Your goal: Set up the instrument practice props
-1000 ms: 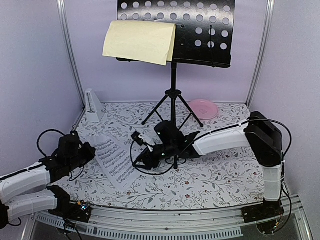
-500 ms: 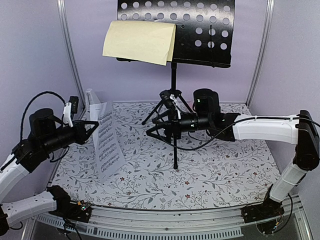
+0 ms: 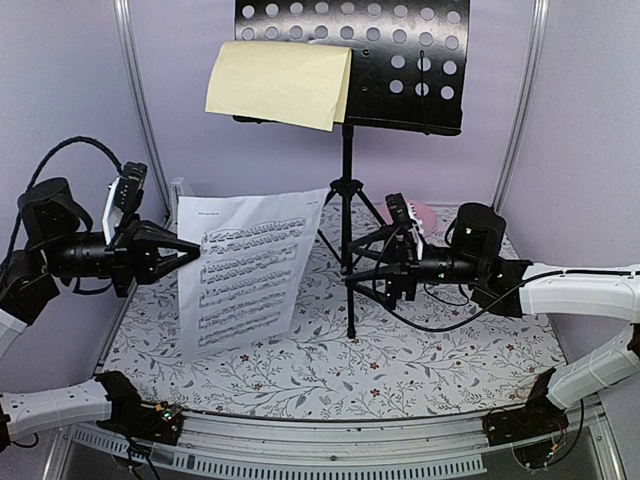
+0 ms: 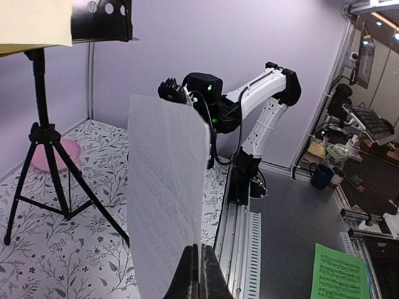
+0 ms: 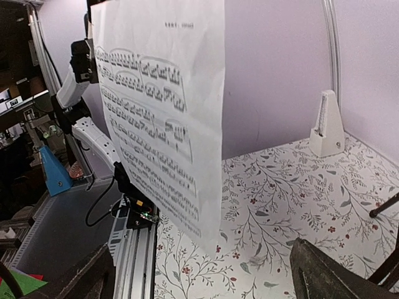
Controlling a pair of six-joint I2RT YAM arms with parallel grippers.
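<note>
- Left claw (image 3: 188,250) is clamped on the white sheet-music page (image 3: 250,270), holding it upright above the table (image 3: 450,350), likely for handover.
- Right claw (image 3: 358,266) stands apart, facing the page edge, near the music stand (image 3: 400,110).

Pale lilac walls (image 3: 80,90) are filling the whole upper frame, silver posts (image 3: 140,100) are running up both back corners, and a flowery tablecloth (image 3: 450,360) is covering the bottom half. In the left wrist view, a grey floor (image 4: 293,237) is showing lower right, with a blue mug (image 4: 321,175) sitting there.

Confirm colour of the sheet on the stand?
Pale yellow; the sheet shows best in the top external view.
</note>
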